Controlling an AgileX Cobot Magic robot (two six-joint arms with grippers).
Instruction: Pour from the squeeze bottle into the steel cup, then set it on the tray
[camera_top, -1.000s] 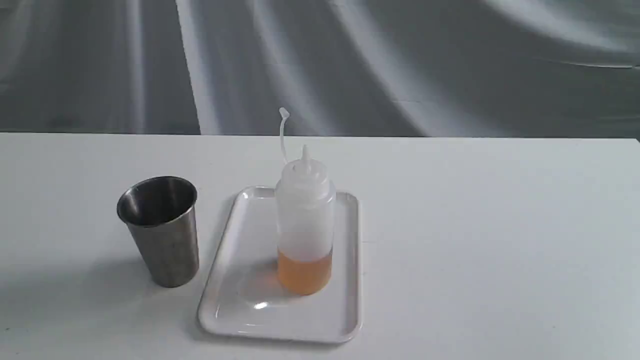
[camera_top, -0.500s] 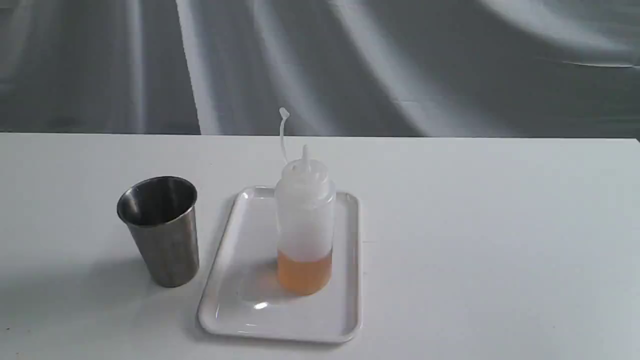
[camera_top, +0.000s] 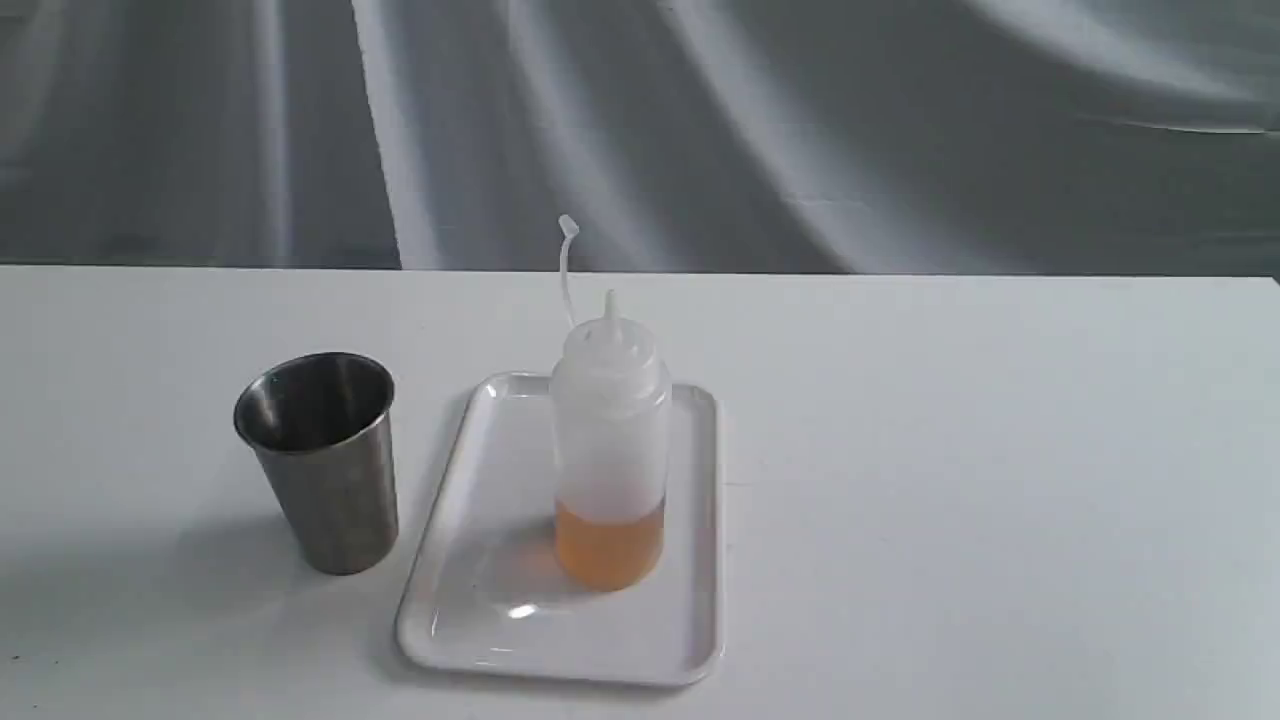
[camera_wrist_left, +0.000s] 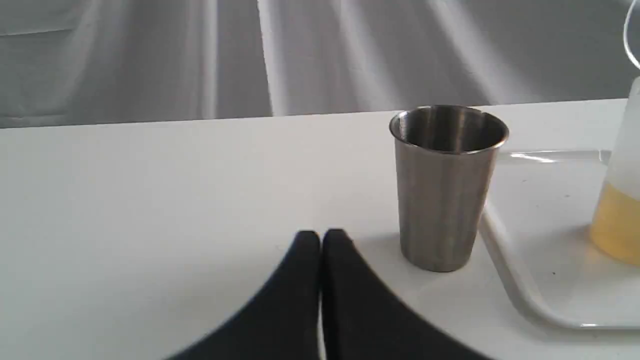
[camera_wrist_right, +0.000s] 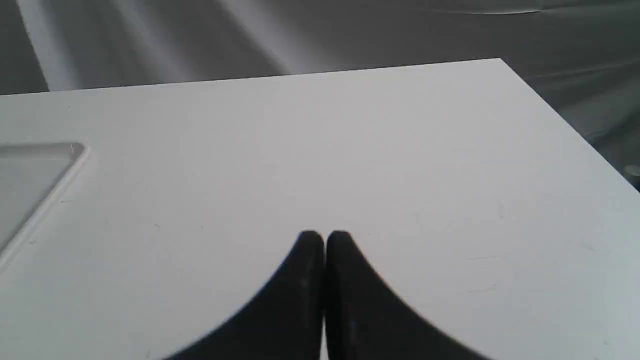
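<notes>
The squeeze bottle (camera_top: 609, 440) stands upright on the white tray (camera_top: 480, 560), amber liquid filling its lower part and its cap strap sticking up. Left of the tray, the steel cup (camera_top: 318, 460) stands upright on the table. No arm shows in the exterior view. In the left wrist view my left gripper (camera_wrist_left: 321, 236) is shut and empty, short of the cup (camera_wrist_left: 446, 185), with the tray (camera_wrist_left: 520, 290) and the bottle (camera_wrist_left: 617, 200) beyond it. My right gripper (camera_wrist_right: 325, 237) is shut and empty over bare table, away from the tray's corner (camera_wrist_right: 40, 170).
The white table (camera_top: 950, 450) carries only these things. Its far edge meets a grey draped backdrop (camera_top: 800, 130). In the right wrist view the table's corner (camera_wrist_right: 500, 62) and side edge show, with a drop beyond.
</notes>
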